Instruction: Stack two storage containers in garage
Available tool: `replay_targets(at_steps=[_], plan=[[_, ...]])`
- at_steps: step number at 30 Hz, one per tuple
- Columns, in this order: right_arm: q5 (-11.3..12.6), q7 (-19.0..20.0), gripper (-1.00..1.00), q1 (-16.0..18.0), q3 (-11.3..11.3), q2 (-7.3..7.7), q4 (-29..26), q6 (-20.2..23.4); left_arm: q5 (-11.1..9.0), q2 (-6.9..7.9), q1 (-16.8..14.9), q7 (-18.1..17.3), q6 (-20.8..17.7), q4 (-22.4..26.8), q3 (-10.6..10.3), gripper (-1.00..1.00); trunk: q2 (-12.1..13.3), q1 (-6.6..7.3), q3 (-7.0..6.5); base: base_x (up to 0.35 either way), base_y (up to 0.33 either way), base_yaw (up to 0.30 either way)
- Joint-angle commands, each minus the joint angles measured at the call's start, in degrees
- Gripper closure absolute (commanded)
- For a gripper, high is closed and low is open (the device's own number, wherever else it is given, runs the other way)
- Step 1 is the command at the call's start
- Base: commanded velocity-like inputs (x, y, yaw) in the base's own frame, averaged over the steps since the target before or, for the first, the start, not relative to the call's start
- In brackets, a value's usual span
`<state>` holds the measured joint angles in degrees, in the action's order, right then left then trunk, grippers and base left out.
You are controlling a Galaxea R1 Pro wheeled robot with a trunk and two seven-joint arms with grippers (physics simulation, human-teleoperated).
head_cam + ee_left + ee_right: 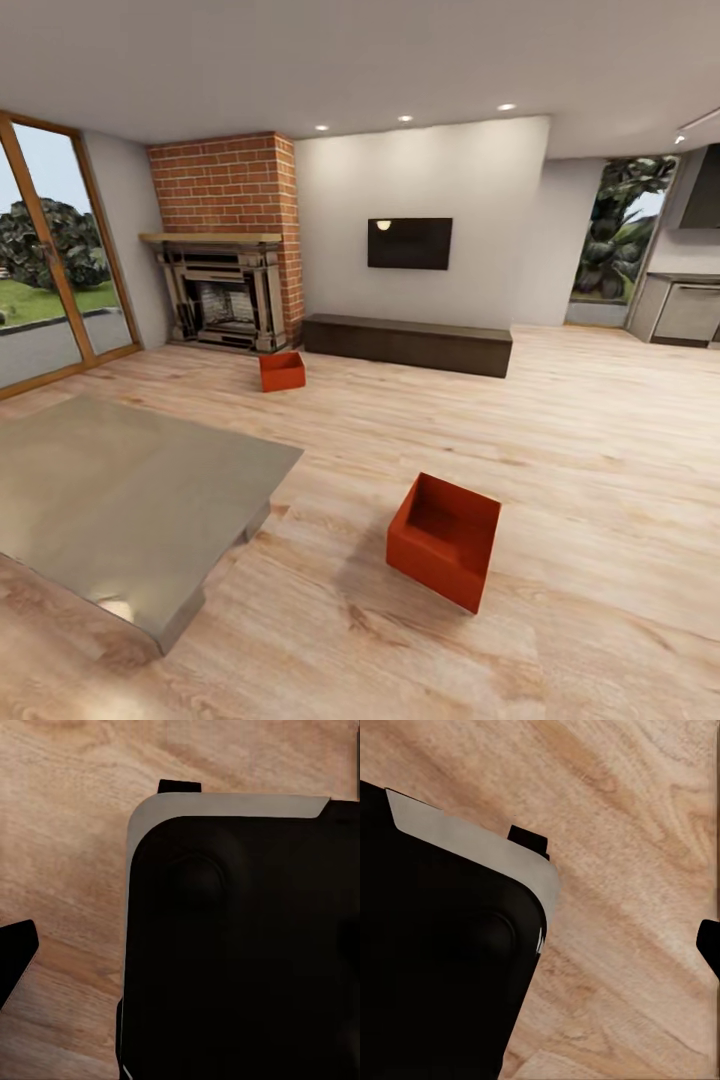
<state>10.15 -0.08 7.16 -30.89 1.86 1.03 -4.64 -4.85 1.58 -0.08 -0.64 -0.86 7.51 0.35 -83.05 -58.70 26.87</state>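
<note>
The left wrist view shows a black fingertip at one edge and another dark tip past a large black, grey-rimmed body, all over wood planks; whether the left gripper is parted or closed cannot be told. The right wrist view shows the same sort of black body and a dark tip, with another at the edge; its state cannot be told either. From the head view, one bin sits on the plank floor nearby, turned at an angle, just beside a low grey table. The second bin stands farther off, between the brick fireplace and the long dark bench under the wall TV.
</note>
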Motion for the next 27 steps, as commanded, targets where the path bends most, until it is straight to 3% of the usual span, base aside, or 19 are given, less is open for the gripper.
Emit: replay_targets(at_steps=[1,27], plan=[[0.6,0.0,-1.0,0.0,-0.5,-0.02,0.1,-0.3,-0.5,0.0,0.0,-0.1,-0.1,0.1,0.0,-1.0,0.0,-0.03,0.06,0.323,0.0,0.0],[0.6,0.0,-1.0,0.0,-0.5,-0.01,0.1,-0.3,-0.5,0.02,0.0,-0.1,0.0,0.1,0.0,-1.0,0.0,-0.03,0.06,0.323,0.0,0.0]])
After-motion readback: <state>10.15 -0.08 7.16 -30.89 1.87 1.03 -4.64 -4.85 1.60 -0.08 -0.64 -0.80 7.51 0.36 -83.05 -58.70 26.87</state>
